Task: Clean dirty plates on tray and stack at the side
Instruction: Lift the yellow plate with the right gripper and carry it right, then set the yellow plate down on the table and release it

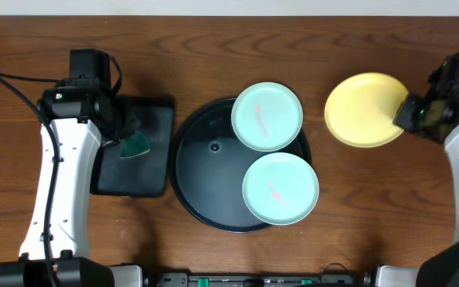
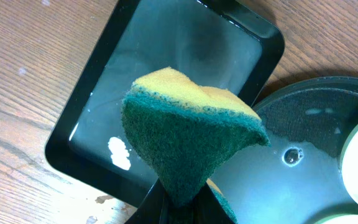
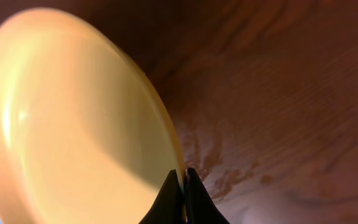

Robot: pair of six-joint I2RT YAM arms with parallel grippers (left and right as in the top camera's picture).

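1. Overhead: the yellow plate (image 1: 365, 110) is sitting clear of the round black tray (image 1: 205, 171), over the tabletop (image 1: 293, 48) to its right. The right tool (image 1: 406, 112) is pinching its rim. It is lifted. The upper mint-green plate (image 1: 267, 116) and the lower mint-green plate (image 1: 280, 189) are lying on the tray's right half, each showing a pinkish smear. I am judging one plate of three dealt with and two yet to be wiped and stacked. The left tool (image 1: 130, 137) is hovering over the rectangular black tray (image 1: 156, 115).

2. Left wrist: the left tool's fingers are clamping the sponge (image 2: 191, 137), which is bending into a wedge, soft yellow foam behind a coarse dark-green scouring face. The glossy rectangular tray below is looking wet and is carrying a white fleck. The round tray's floor is holding a film of water.

3. Right wrist: the right tool's fingers are almost meeting, gripping only the thin rim. The plate is looking smooth, shallow and faintly glossy against the grained wooden tabletop.
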